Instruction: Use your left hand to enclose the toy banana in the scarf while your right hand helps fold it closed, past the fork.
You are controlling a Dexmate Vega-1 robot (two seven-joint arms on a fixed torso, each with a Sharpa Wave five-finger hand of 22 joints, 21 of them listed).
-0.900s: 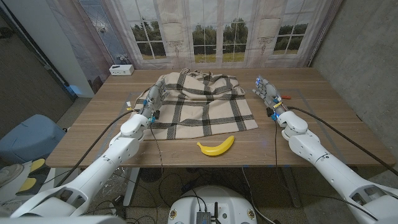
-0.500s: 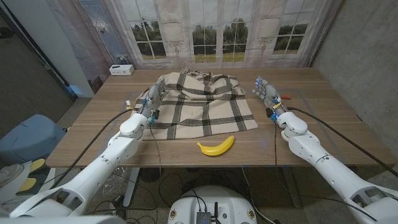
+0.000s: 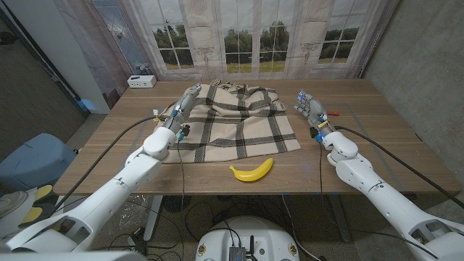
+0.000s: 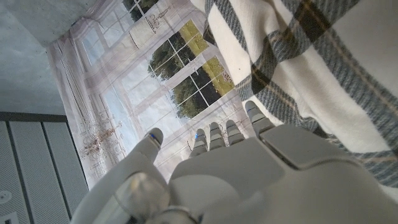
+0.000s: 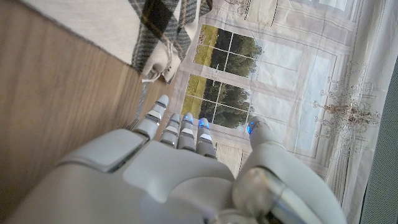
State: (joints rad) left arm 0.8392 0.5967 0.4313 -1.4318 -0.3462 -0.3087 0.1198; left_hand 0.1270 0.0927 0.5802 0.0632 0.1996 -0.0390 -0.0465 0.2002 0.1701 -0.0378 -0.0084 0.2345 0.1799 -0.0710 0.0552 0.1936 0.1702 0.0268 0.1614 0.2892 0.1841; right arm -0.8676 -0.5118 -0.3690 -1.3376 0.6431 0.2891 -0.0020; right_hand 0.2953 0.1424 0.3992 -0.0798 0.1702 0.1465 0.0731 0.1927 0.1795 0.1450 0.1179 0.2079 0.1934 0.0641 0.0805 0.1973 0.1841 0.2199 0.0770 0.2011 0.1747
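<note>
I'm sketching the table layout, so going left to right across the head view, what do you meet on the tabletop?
White box at the far left corner → left hand over the scarf's left edge → plaid scarf → toy banana in front of it → right hand → small orange-red thing beside it.

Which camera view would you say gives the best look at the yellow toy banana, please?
The head view: the yellow toy banana lies whole and unobstructed on the wooden table, just in front of the cream plaid scarf. The two wrist views take in scarf, table and window backdrop, with no banana visible.
</note>
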